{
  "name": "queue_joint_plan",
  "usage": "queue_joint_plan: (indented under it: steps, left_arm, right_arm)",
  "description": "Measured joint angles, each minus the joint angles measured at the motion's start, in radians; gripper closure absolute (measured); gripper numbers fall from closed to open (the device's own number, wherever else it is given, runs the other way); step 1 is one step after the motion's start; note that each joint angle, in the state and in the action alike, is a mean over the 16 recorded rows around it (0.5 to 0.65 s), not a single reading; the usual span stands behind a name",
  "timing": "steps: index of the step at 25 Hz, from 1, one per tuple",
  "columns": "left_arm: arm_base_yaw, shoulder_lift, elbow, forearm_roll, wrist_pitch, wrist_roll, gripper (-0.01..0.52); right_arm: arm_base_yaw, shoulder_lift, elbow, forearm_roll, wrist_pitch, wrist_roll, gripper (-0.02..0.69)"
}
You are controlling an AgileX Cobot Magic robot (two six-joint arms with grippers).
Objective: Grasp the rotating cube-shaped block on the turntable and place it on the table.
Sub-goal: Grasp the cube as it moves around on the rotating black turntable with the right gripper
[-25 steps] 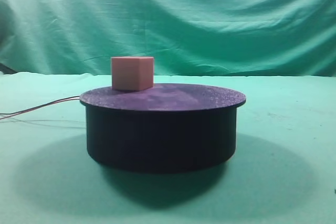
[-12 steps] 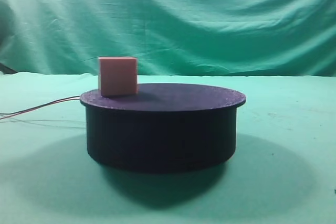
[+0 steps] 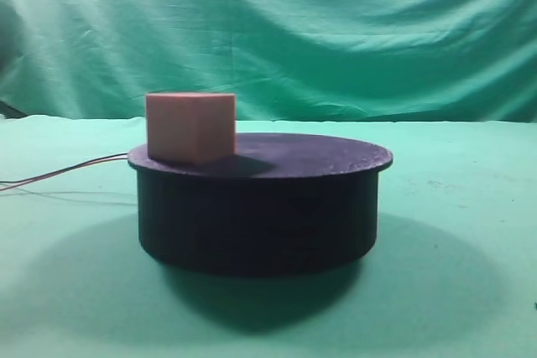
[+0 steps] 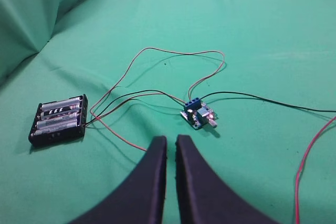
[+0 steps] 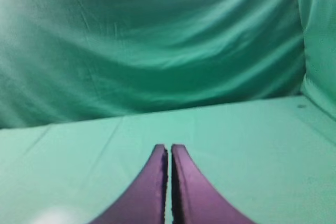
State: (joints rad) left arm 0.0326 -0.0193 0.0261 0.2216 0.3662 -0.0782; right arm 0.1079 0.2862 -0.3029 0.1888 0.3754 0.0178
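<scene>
green table [image 3: 470, 232]: cube-shaped block [image 3: 190, 127] on turntable [image 3: 260, 207] left edge.

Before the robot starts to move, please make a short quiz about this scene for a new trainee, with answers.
1. True or false: the cube-shaped block rests on the table.
2. Which edge of the turntable is the block near in the high view? A) left B) right C) middle
3. Fill in: in the left wrist view, thin wires link a battery holder to a small ____.

Key:
1. False; it sits on the turntable.
2. A
3. circuit board
</scene>
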Motion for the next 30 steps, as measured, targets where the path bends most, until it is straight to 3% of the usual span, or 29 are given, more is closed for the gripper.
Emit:
queue_joint_plan:
  steps: [6, 12, 20, 24, 30]
  left_arm:
    - [0.0, 0.0, 0.0, 0.0, 0.0, 0.0, 0.514]
    - [0.0, 0.0, 0.0, 0.0, 0.0, 0.0, 0.514]
    - [0.0, 0.0, 0.0, 0.0, 0.0, 0.0, 0.514]
    - [0.0, 0.0, 0.0, 0.0, 0.0, 0.0, 0.514]
    - [0.0, 0.0, 0.0, 0.0, 0.0, 0.0, 0.514]
  right_arm:
    - [0.035, 0.193, -0.104, 0.134, 0.185, -0.164, 0.665]
    - [0.156, 0.412, -0.217, 0.236, 0.318, -0.324, 0.665]
    - [0.412, 0.733, -0.365, 0.216, 0.346, -0.343, 0.655]
    - [0.51, 0.884, -0.431, 0.184, 0.326, -0.328, 0.584]
    - [0.576, 1.06, -0.513, 0.148, 0.298, -0.309, 0.357]
